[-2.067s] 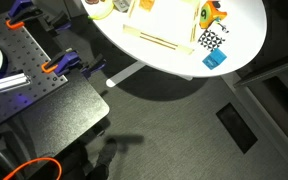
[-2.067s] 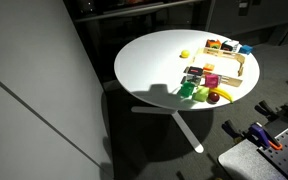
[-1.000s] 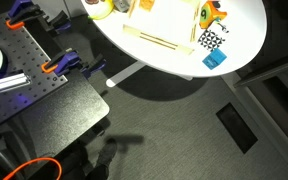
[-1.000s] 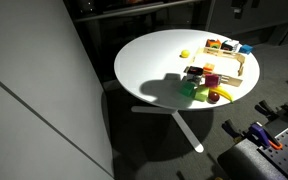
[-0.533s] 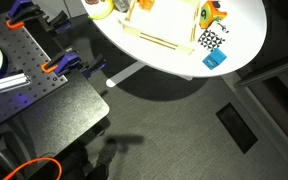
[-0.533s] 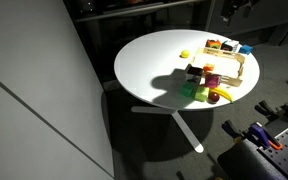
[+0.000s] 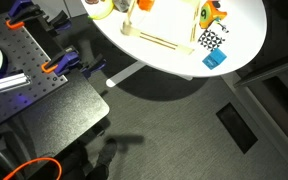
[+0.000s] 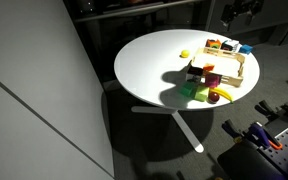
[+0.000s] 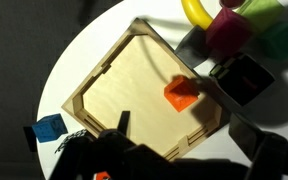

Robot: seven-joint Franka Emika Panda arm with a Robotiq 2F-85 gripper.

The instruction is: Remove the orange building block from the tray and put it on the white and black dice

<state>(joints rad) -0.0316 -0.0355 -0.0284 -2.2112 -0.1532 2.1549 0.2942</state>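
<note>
White table [image 8: 154,60], claw [image 8: 240,12] high above tray [image 9: 134,95]

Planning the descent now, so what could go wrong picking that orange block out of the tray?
The orange building block lies close to the rim of the tray, so a finger of the gripper may strike the rim. The white and black dice is small and near the table edge beside a blue block; a stacked block could slide off.
</note>
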